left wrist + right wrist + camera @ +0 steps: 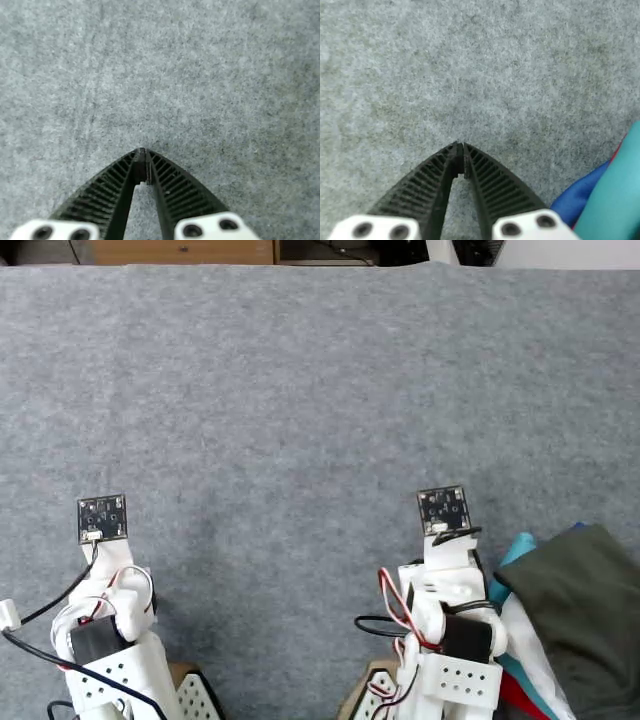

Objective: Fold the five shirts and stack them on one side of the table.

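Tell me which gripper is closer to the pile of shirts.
Right. The right gripper is shut just beside the pile of shirts; the left gripper, also shut, sits across the table, well away from it.

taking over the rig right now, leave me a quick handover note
Left tool: shut, empty, over the bare grey table.
Right tool: shut, empty, next to the shirt pile.
Shirts: one folded stack at the table's near edge, with a dark shirt on top and teal, blue, white and red cloth under it.
Done: the shirts look folded and stacked.
Left: nothing more to fold or stack.
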